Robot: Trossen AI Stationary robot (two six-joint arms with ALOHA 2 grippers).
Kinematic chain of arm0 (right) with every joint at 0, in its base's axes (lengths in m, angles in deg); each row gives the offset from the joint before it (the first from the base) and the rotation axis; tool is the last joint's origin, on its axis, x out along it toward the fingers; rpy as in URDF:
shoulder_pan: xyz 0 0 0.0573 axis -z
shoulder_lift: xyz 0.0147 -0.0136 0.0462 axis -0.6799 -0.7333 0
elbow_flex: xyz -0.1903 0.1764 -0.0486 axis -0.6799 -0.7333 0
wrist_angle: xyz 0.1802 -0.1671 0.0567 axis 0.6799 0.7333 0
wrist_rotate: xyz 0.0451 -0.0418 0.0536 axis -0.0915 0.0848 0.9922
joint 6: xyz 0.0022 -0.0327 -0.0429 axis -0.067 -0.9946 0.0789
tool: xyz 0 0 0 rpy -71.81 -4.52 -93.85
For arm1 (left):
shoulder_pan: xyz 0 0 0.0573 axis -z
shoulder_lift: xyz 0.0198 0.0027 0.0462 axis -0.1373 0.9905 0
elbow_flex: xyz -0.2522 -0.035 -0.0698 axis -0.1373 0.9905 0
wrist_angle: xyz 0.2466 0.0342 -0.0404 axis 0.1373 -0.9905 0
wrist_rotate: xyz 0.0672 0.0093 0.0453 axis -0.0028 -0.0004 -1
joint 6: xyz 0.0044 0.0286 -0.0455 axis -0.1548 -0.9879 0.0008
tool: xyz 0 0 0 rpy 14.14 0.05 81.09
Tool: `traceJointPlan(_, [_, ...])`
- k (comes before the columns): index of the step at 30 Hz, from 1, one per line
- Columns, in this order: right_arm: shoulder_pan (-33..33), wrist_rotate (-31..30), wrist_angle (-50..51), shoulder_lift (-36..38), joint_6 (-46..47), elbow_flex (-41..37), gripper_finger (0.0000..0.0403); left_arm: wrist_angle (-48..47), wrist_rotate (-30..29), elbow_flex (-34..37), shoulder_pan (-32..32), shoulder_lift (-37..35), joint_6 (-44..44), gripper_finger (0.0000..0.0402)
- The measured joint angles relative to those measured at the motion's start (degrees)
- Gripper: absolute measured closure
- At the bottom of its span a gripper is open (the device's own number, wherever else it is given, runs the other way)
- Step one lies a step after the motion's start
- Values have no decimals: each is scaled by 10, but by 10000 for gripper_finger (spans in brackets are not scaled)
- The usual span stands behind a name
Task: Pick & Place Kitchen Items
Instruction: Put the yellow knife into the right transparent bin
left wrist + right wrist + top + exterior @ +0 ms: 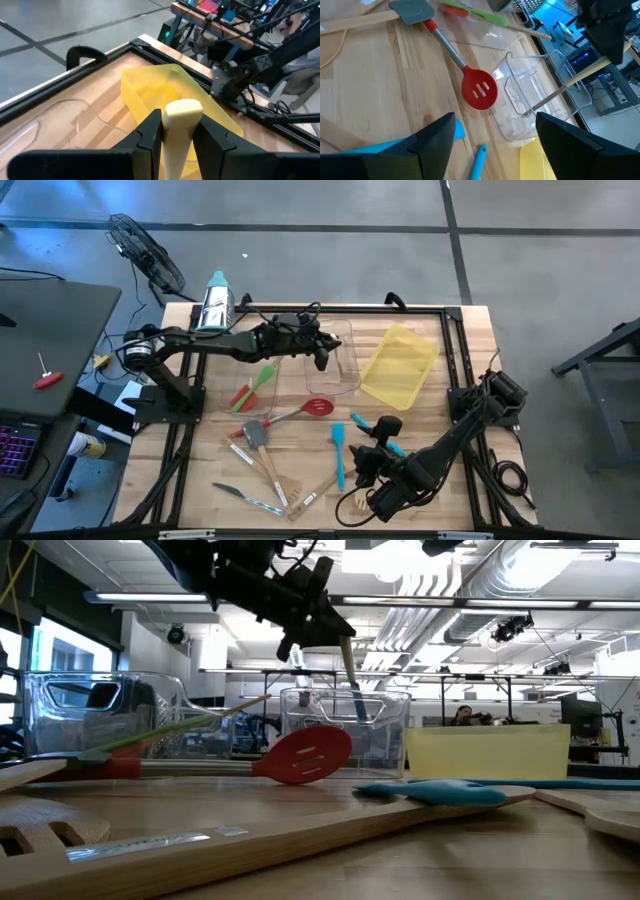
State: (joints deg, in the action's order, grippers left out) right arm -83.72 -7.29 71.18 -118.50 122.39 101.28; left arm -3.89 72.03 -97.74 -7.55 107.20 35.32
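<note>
Your left gripper (176,142) is up in the air over the clear bin (335,360) in the middle of the table (470,340). Its two fingers (150,137) squeeze the pale handle of one wooden utensil (179,135). In the low view the stick hangs down from the gripper, a bit tilted, and goes into that clear bin.

Your right gripper (495,135) is up in the air at the near edge of the table, close to the teal tools. Its two fingers are spread wide and hold nothing.

You have three bins. There are two clear ones: the middle one and another clear bin (215,375) by the left arm. There is one yellow bin (400,365), just beside the middle clear bin.

Now count the tools. One green spatula (262,377) and one red spatula (243,397) lie together, leaning on the left clear bin. One red slotted spoon (318,407) lies on the table just in front of the middle clear bin. One grey spatula (254,432) lies near it. You can see two teal tools (339,450) near your right gripper. A few wooden pieces (290,492) and one small knife (232,493) lie at the near edge; I cannot count the wooden ones for sure.

One steel cylinder (214,305) with a teal cap stands at the far left corner.
</note>
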Motion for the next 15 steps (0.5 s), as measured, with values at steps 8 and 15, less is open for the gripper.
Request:
traceJointPlan(8, [0, 1, 1, 0, 0, 0, 133, -4, 0, 0, 0, 2, 0, 322])
traceJointPlan(15, [0, 2, 1, 0, 0, 0, 133, 19, 14, 0, 0, 12, 0, 322])
